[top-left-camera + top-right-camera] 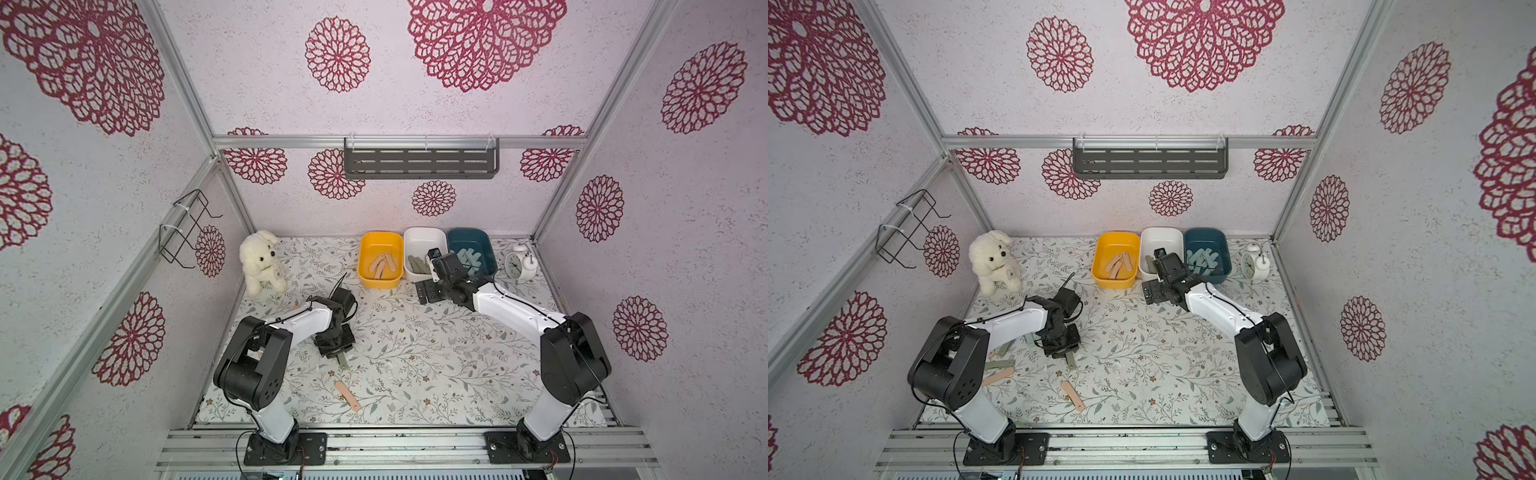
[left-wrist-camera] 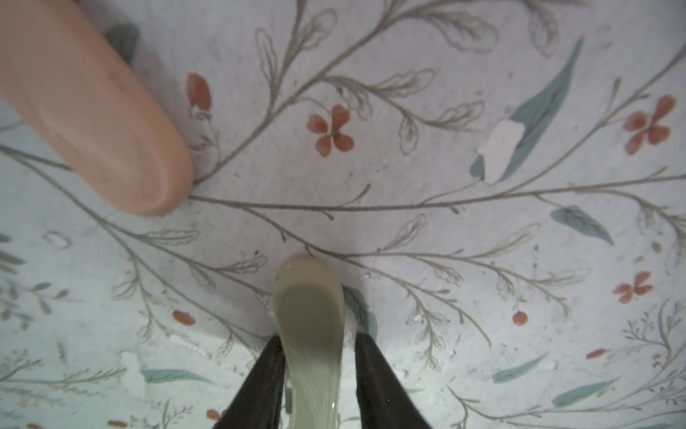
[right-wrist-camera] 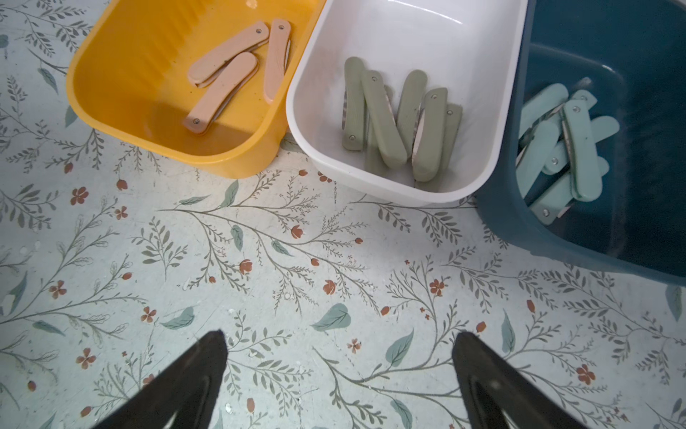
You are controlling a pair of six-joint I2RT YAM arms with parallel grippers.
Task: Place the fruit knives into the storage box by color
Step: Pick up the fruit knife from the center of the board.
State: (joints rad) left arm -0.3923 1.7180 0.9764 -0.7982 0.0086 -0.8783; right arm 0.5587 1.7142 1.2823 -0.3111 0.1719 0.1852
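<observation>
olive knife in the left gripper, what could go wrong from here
The olive knife sits in the left gripper with a gap beside one finger, so it may slip when lifted. The right gripper, open, hangs near the white tub where the other olive knives lie; a delivery there could collide with it.

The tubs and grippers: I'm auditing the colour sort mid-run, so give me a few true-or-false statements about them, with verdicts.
1. The yellow tub holds peach-pink knives. True.
2. The white tub holds mint knives. False: it holds olive knives.
3. The right gripper grips a knife. False: it is open and empty.
4. The left gripper has an olive knife between its jaws. True.
</observation>
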